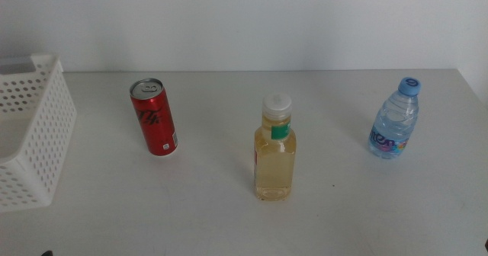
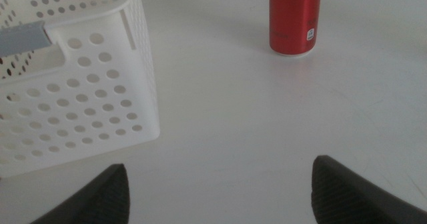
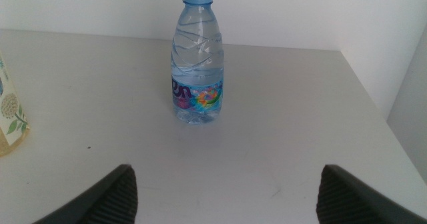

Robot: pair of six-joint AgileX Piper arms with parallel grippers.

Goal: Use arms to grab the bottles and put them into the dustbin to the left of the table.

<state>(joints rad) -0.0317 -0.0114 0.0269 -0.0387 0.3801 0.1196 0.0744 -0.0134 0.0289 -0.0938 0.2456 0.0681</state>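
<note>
Red can (image 1: 154, 119) — upright

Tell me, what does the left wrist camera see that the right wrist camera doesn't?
Only the left wrist view shows the white dustbin and the red can, with the left gripper open and holding nothing. Only the right wrist view shows the water bottle with its blue cap, an edge of the yellow bottle, and the open right gripper. Both share the off-white table.
</note>
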